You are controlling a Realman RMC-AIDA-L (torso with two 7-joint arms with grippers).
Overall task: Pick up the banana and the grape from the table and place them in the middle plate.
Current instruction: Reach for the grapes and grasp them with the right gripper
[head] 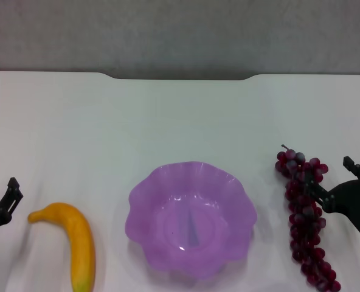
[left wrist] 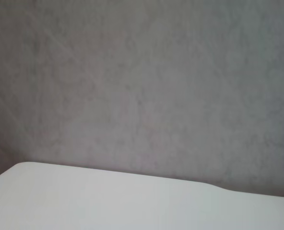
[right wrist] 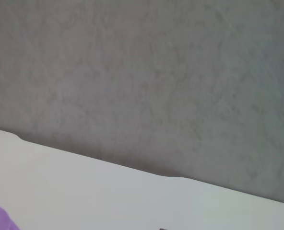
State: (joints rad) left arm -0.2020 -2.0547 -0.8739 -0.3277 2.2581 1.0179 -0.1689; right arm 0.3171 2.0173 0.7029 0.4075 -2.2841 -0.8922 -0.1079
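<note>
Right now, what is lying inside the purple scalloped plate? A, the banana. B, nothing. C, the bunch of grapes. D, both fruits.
B: the purple plate holds nothing; the banana lies on the white table to its left and the grape bunch to its right, by the right tool.

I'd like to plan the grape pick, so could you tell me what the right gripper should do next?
Probably lower to the grape: the right gripper seems open, one finger reaching across the bunch, the other behind. Bunch lies on the table; the middle plate holds nothing.
</note>
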